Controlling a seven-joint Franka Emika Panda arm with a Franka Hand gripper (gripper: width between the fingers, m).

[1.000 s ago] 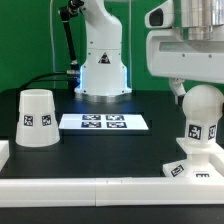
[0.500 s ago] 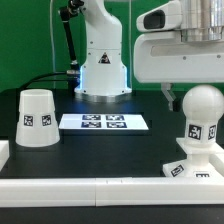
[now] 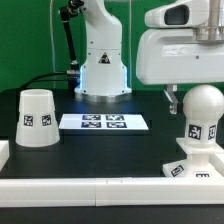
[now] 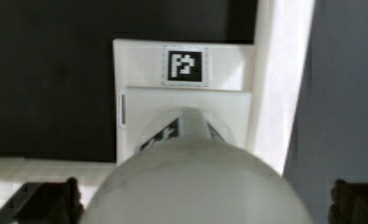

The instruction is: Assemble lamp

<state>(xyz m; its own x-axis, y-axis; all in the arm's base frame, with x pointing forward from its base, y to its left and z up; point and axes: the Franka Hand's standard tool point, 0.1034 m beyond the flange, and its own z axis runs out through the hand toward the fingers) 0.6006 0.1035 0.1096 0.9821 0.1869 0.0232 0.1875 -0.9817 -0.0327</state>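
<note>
The white round-headed bulb (image 3: 203, 118) stands upright on the low square base (image 3: 190, 169) at the exterior view's right. The truncated-cone shade (image 3: 37, 117) stands alone at the exterior view's left. My gripper (image 4: 200, 200) is open above the bulb's head, its jaws wide apart on either side and touching nothing. One finger (image 3: 172, 100) shows on each side of the bulb's head. In the wrist view the bulb (image 4: 195, 165) fills the middle and the base (image 4: 184, 95) with its tag lies beyond it.
The marker board (image 3: 104, 122) lies flat in the middle of the black table. A low white rail (image 3: 90, 186) runs along the table's front edge. The arm's base (image 3: 101, 60) stands at the back.
My gripper has turned in place above the bulb's head. The bulb stays standing on the base. The shade has not moved.
</note>
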